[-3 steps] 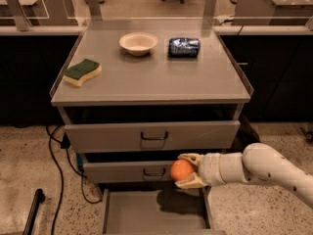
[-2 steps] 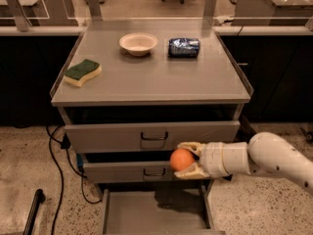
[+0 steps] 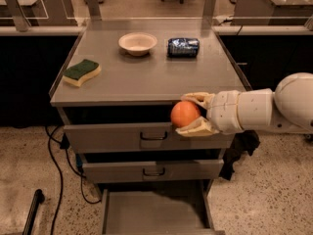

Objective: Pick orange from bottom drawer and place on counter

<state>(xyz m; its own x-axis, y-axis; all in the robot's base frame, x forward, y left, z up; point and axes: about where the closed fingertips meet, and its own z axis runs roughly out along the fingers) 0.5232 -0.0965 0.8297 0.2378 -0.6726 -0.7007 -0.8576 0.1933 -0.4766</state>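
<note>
1. While my gripper (image 3: 190,114) hung at the front of the cabinet in the camera view, its two fingers pinched the orange (image 3: 184,114) from above and below.
2. The orange sat in the air just under the counter's (image 3: 146,80) front lip, right of centre.
3. The bottom drawer (image 3: 151,212) stood pulled open far below it.
4. On the counter lay a green sponge (image 3: 81,72), a cream bowl (image 3: 138,43) and a blue can (image 3: 183,47).
</note>
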